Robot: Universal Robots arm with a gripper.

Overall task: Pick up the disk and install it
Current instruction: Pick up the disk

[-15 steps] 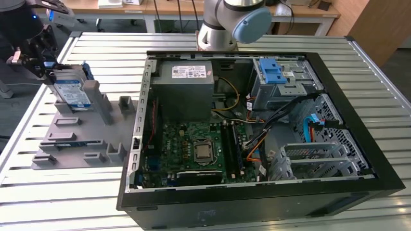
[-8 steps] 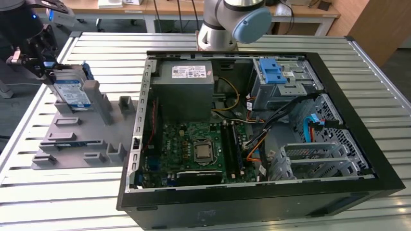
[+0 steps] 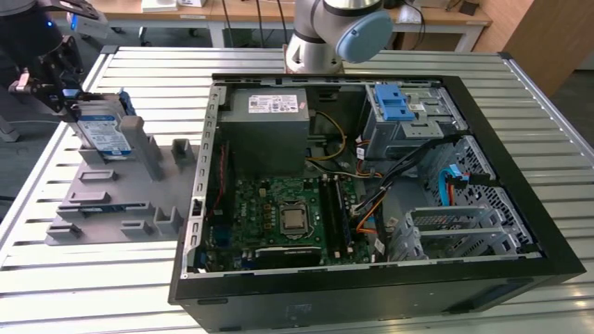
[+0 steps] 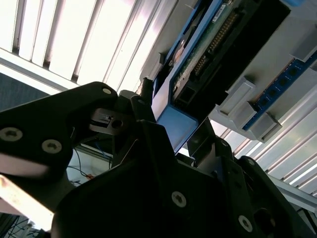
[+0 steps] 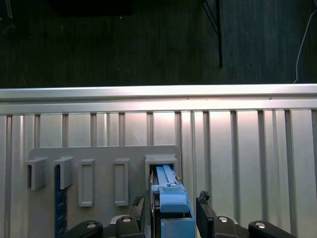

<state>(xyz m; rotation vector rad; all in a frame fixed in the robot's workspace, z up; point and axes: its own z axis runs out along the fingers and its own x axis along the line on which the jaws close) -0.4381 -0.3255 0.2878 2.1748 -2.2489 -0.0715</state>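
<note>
We start at the gripper (image 3: pixel 67 101), which stands at the exterior view's left, off the side of the open computer case (image 3: pixel 371 296). Its jaws are open around the upper end of the disk (image 3: pixel 104 131). In the first wrist view the two dark fingers (image 5: pixel 205 215) flank the blue carrier end of the disk (image 5: pixel 168 191) with a small gap beside it, though the frame edge cuts them off. In the second wrist view the gripper (image 4: pixel 176 124) stands open around the same blue end, and its black body covers much of what lies behind. We see the green circuit side of the disk (image 4: pixel 213 44) running away from it. The disk stands nearly upright in a slot of the grey holder block (image 3: pixel 130 202), with its white-and-blue label facing the exterior camera. Its lower end is hidden by the slot's walls, so we cannot tell whether it is fully seated or slightly raised. A thin blue strip (image 5: pixel 60 198) sits on edge in another slot of the block (image 5: pixel 99 153), and the second wrist view shows that it is a RAM stick. The block lies on the slatted metal table (image 3: pixel 93 292), just beside the case. Inside the case we see the grey power-supply box (image 3: pixel 264 115), the green motherboard (image 3: pixel 278 209) and a blue latch (image 3: pixel 394 104) on the drive cage. The arm (image 3: pixel 339 35) rises behind the case and is cut off by the frame.
</note>
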